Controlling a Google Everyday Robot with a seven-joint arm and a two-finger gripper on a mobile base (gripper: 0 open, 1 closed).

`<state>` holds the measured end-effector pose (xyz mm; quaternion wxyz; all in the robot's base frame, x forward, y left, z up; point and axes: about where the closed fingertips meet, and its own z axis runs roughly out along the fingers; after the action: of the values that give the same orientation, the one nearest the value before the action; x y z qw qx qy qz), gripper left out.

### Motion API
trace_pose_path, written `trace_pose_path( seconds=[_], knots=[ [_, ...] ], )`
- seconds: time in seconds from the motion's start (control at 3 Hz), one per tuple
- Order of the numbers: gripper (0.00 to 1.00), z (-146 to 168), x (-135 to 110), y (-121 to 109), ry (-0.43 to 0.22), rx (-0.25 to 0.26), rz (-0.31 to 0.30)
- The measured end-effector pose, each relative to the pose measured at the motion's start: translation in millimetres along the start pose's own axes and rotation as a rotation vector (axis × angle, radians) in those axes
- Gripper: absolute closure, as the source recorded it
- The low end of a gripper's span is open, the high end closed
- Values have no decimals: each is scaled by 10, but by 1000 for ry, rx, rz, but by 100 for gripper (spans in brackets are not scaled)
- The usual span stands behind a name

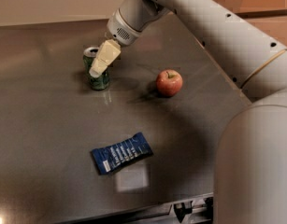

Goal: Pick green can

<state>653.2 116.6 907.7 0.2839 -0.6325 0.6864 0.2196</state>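
Observation:
The green can (100, 81) stands upright on the grey table (49, 125) at the back left, its silver top showing. My gripper (99, 65) reaches down from the upper right on a white arm and now overlaps the can's upper right side, hiding part of its body. The can has not left the table.
A red apple (169, 82) sits to the right of the can. A blue snack packet (121, 153) lies flat nearer the front. The robot's white arm and body (255, 139) fill the right side. The table's front edge runs along the bottom.

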Motion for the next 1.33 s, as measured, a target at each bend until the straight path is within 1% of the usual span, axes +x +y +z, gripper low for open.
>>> trace_pose_path(
  seconds=[0.33, 0.67, 1.0, 1.33],
  knots=[
    [0, 64, -18, 70, -6, -25, -13],
    [18, 110, -37, 101, -9, -37, -22],
    [41, 114, -60, 96, -17, -39, -26],
    [65, 52, -92, 96, -31, -43, -29]
  ],
)
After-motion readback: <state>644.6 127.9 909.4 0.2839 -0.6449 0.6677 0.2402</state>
